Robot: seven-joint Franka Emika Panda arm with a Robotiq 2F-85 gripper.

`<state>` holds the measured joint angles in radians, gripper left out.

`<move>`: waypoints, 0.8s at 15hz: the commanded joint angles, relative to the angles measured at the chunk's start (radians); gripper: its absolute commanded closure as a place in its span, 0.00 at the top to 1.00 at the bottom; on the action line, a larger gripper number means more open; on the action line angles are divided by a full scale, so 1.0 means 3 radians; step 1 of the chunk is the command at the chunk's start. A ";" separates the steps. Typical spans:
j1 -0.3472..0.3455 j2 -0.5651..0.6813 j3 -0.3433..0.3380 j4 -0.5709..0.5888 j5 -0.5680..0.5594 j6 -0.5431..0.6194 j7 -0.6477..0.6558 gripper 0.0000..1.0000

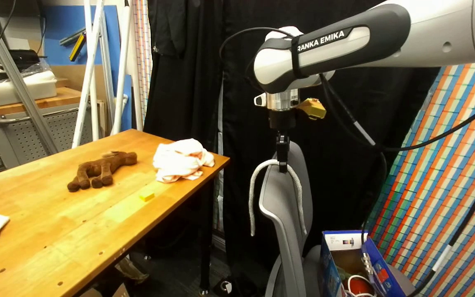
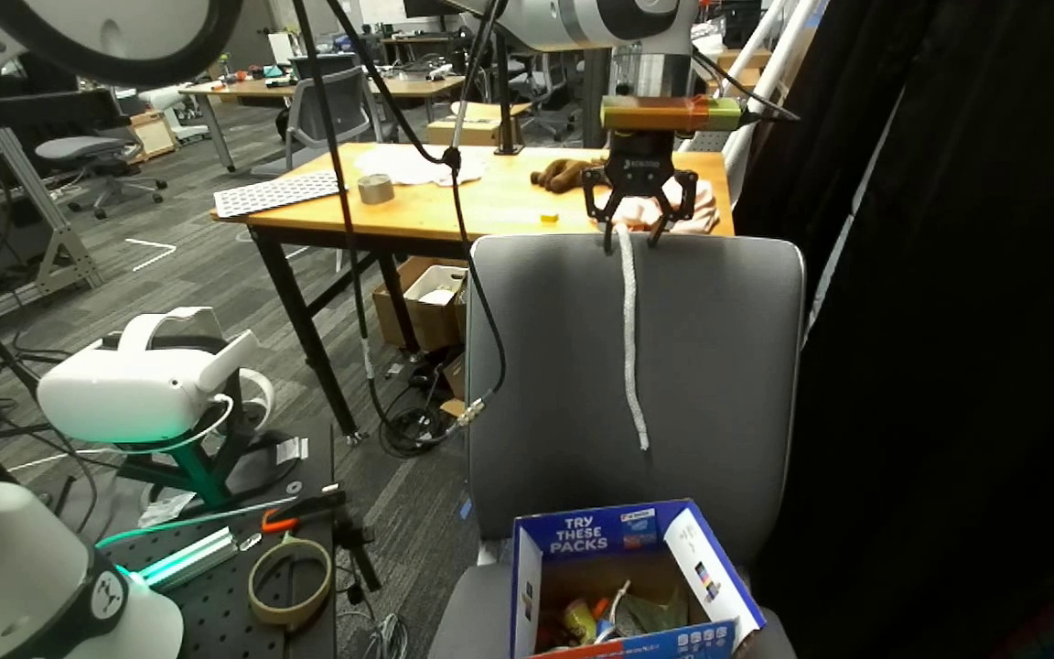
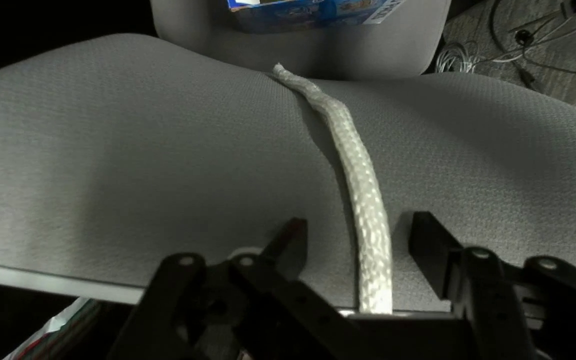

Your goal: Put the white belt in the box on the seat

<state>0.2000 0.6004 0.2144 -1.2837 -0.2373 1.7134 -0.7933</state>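
The white belt (image 1: 252,198), a thin braided cord, hangs over the top edge of the grey chair back, one end on each side. Its front length shows in an exterior view (image 2: 630,339) and in the wrist view (image 3: 365,200). My gripper (image 2: 631,242) points down at the top of the chair back. It is open, with a finger on each side of the belt and a gap to both, as the wrist view shows (image 3: 358,245). The blue open-topped box (image 2: 607,540) stands on the chair seat (image 2: 477,609) with mixed items inside. Only its edge shows in the wrist view (image 3: 293,17).
Behind the chair is a wooden table (image 1: 76,218) with a brown plush animal (image 1: 103,169), a pale pink cloth (image 1: 179,161) and a small yellow block (image 1: 146,196). Black cables (image 2: 350,238) hang from the arm. A black curtain (image 2: 948,275) stands beside the chair.
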 commanded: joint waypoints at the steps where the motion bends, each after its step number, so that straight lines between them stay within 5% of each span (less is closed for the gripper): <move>1: 0.0034 0.0081 -0.0038 0.0132 -0.0010 0.0056 -0.0030 0.28; 5: 0.0032 0.0072 -0.0050 0.0001 -0.0015 0.0164 0.0023 0.03; 12: -0.0054 -0.0540 -0.0204 -0.0126 -0.0077 0.0170 0.0640 0.06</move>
<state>0.2060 0.5617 0.1767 -1.2703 -0.2705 1.7552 -0.6756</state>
